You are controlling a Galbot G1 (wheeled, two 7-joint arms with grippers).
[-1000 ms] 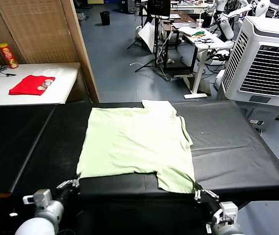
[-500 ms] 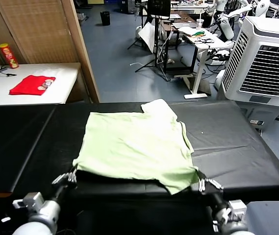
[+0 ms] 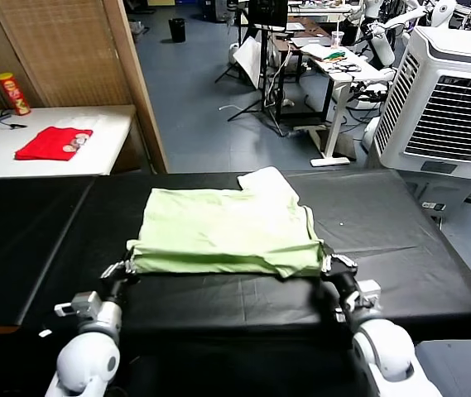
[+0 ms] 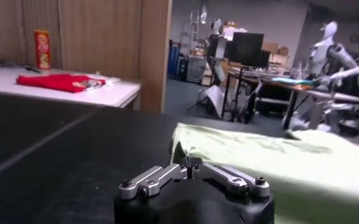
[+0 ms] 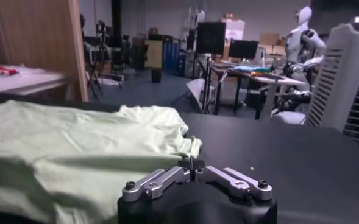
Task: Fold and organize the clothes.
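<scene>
hidden: t-shirt (image 3: pixel 223 231) underside, folded under | cut off: air cooler (image 3: pixel 450 91) right side

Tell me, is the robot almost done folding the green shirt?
Not yet, it looks like the first fold. The T-shirt lies spread on the black table. Right now the left end effector and right end effector are each shut on a front corner, carrying the near edge over the shirt. Laying that edge down, further folds and tidying remain.
</scene>
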